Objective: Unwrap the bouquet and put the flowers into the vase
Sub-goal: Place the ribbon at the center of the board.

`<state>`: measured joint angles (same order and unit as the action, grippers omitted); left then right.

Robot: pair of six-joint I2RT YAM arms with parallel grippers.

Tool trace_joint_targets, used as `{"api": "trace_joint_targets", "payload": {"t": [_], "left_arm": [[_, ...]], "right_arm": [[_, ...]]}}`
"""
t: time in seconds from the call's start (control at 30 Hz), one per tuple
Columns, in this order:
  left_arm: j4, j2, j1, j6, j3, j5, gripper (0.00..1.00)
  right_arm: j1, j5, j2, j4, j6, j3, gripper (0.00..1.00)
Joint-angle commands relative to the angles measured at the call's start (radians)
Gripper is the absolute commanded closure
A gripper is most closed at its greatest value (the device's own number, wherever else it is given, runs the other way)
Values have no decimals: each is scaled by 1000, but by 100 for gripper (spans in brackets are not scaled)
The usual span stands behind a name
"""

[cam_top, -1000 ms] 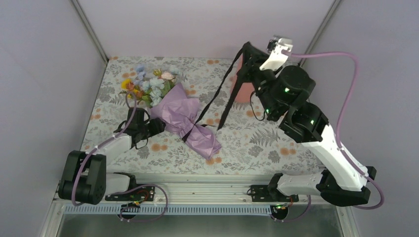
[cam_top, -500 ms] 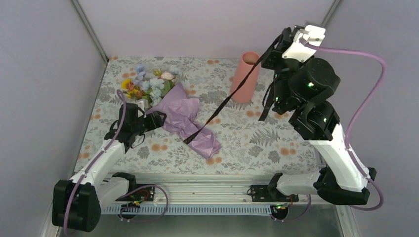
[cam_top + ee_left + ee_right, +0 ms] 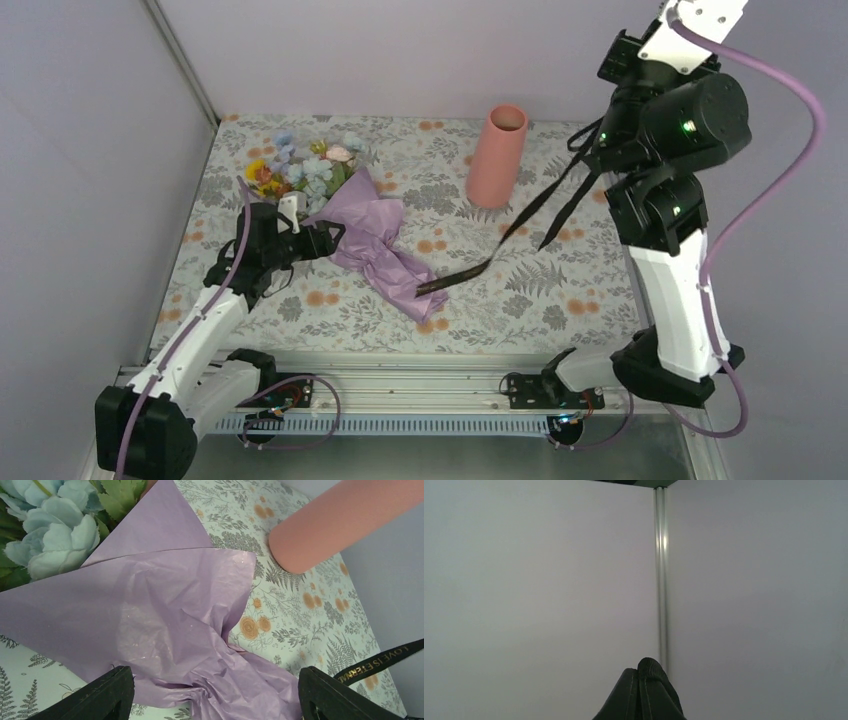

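The bouquet [image 3: 372, 232] lies on the table's left half, its lilac paper loose around the stems. Its flowers [image 3: 300, 165] point to the far left. The salmon-pink vase [image 3: 497, 150] stands upright at the far middle. My left gripper [image 3: 318, 240] is open at the wrap's left edge. In the left wrist view its fingers [image 3: 107, 695] stand wide on both sides of the crumpled paper [image 3: 200, 645]. My right gripper [image 3: 612, 60] is raised high at the far right, shut on a black ribbon [image 3: 540, 205]. The ribbon's low end rests by the wrap's tail.
The floral tablecloth [image 3: 560, 290] covers the table. Grey enclosure walls and a metal corner post [image 3: 661, 580] stand close behind my right gripper. The ribbon [image 3: 385, 662], with gold lettering, crosses the cloth between the vase and the wrap.
My right arm has risen and swung right, drawing the ribbon off the bouquet so that only its end trails by the wrap. My left gripper has opened wider and risen higher above the table.
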<state>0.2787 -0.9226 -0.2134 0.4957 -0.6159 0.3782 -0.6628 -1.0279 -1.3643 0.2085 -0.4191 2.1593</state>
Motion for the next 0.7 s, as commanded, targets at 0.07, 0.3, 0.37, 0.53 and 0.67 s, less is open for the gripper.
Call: {"api": "trace_joint_targets", "payload": {"t": [0.07,0.3,0.37,0.53,0.67], "left_arm": [[61,10,-11,-57,-54,-1,18],[68,8,-15,-65,-68,-5,18],[79,10,-16,-73,-76,-10,18],[88,14,-16,-82,-78,-22,18],[73,10,-16,-77,-73,-10,18]], "right_arm": [[206,42,-125,28,-117,83,97],[351,31,-234,-64,-204,218,97],[374,33,-238,-95,-222,221,97],[384,36,-235,91,-44,210,97],[384,53,-195,308,197,51,97]]}}
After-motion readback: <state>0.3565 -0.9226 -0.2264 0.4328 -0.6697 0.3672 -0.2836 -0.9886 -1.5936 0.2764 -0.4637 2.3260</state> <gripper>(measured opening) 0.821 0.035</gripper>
